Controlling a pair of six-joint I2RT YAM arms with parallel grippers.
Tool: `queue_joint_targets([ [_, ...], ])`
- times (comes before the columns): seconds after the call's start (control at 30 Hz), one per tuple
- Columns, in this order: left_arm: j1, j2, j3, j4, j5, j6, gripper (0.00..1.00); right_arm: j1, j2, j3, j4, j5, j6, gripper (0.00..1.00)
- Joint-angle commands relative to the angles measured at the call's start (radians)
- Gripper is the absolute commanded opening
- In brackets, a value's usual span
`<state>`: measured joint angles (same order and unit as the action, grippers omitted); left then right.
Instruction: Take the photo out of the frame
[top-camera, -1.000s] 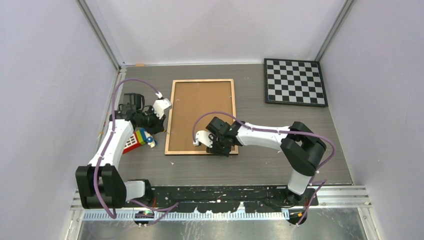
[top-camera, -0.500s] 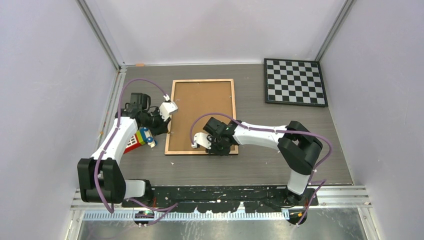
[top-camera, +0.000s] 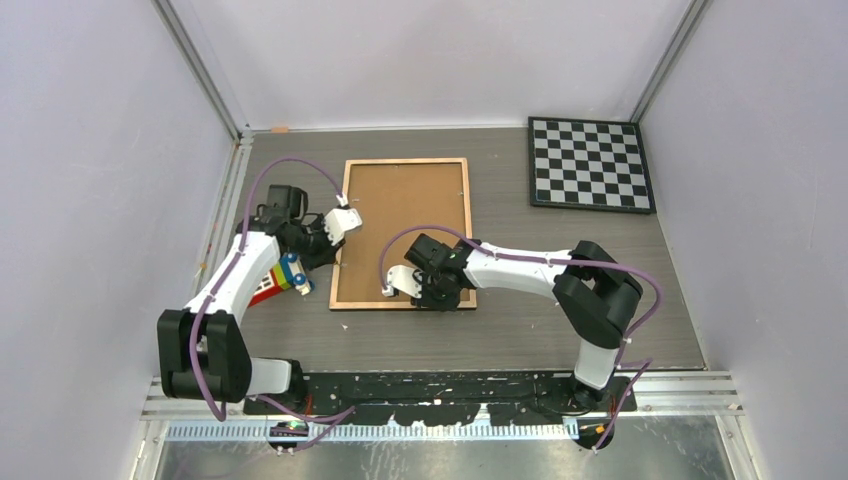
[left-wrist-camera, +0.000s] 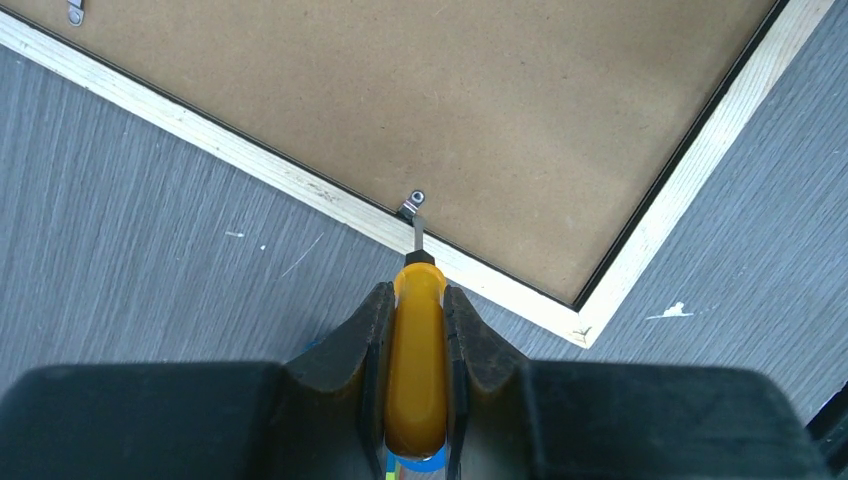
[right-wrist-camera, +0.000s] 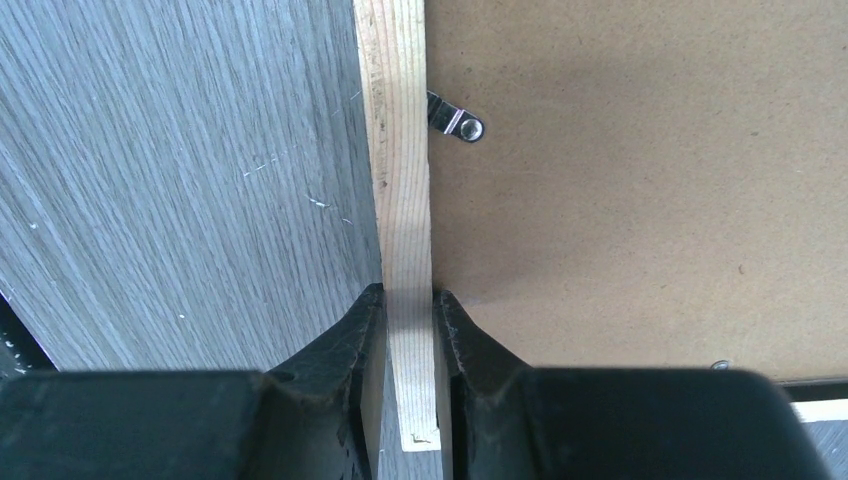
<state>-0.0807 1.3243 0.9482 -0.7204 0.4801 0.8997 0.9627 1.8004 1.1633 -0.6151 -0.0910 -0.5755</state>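
The frame (top-camera: 403, 232) lies back-up in the middle of the table, brown board inside a light wood rim (right-wrist-camera: 403, 190). The photo is hidden under that board. My left gripper (top-camera: 320, 250) (left-wrist-camera: 417, 292) is at the frame's left edge, shut on an amber-handled screwdriver (left-wrist-camera: 417, 370). The screwdriver's tip touches a small metal clip (left-wrist-camera: 413, 205) on the rim. My right gripper (top-camera: 447, 298) (right-wrist-camera: 408, 295) is at the near right corner, shut on the wooden rim. Another clip (right-wrist-camera: 455, 122) shows further along that rim.
A black-and-white checkered board (top-camera: 589, 163) lies at the back right. A colourful toy (top-camera: 280, 278) sits on the table under my left arm, just left of the frame. Pale walls close in both sides and the back.
My left gripper has shifted slightly at the frame's left rim with the screwdriver. My right gripper has closed onto the rim at the near right corner.
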Motion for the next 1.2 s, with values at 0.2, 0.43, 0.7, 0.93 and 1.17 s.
queue_joint_targets([
  [0.2,-0.037,0.014,0.026,0.069,-0.025,0.032,0.0,-0.009,0.065,-0.019,-0.078,0.014,-0.013,0.03],
  [0.43,-0.079,0.009,-0.012,0.153,-0.054,0.0,0.0,-0.009,0.064,-0.024,-0.082,0.01,-0.018,0.02],
  [0.7,-0.108,0.016,-0.022,0.175,-0.05,-0.056,0.0,-0.009,0.062,-0.033,-0.083,0.012,-0.023,0.02],
  [0.93,-0.108,-0.017,-0.019,0.15,-0.058,-0.085,0.0,-0.01,0.066,-0.026,-0.083,0.013,-0.024,0.02],
  [1.17,-0.096,-0.024,0.01,0.151,-0.104,-0.168,0.0,-0.009,0.068,-0.022,-0.08,0.01,-0.022,0.02],
])
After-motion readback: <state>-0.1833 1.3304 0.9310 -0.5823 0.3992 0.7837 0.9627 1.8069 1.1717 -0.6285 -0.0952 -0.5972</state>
